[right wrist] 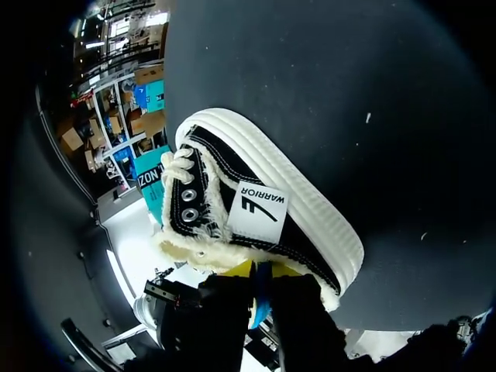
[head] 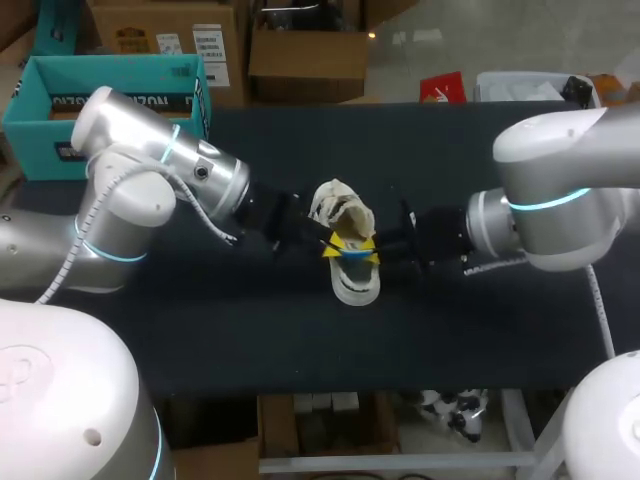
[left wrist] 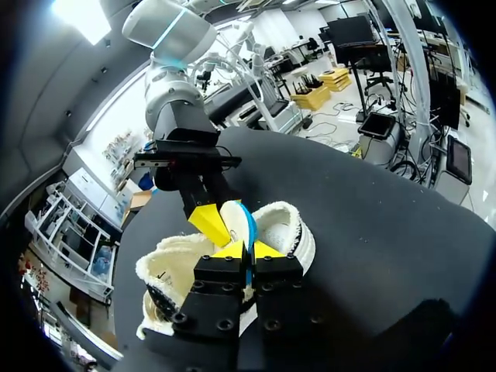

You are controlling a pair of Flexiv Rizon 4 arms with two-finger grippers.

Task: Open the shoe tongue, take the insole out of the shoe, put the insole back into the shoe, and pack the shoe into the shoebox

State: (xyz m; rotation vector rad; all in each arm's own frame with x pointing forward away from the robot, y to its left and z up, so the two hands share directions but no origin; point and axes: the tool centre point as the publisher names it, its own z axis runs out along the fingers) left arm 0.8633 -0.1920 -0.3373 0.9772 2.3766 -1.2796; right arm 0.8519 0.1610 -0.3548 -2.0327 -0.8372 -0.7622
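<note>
Blue-edged insole [left wrist: 239, 221] stands on edge over the opening of the fleece-lined black shoe [head: 355, 285], which sits at the centre of the frame on the dark worktop [head: 200, 330]. Left end effector [left wrist: 249, 249] is closed on the insole, with the blue strip pinched between its yellow tips. Right end effector [right wrist: 262, 269] appears likewise clamped on the same insole from the opposite side, a blue strip showing between its fingers. Risk noted: two grips on one thin, flexible part. If the arms draw apart or twist out of step, the insole could buckle, tear or slip from one grip. Whether any of the insole sits inside the shoe cannot be told; if so, a lift could drag the unrestrained shoe along and tip it. Teal shoebox [head: 110, 95] sits at the upper left, well apart from the shoe, so packing calls for a long carry.
</note>
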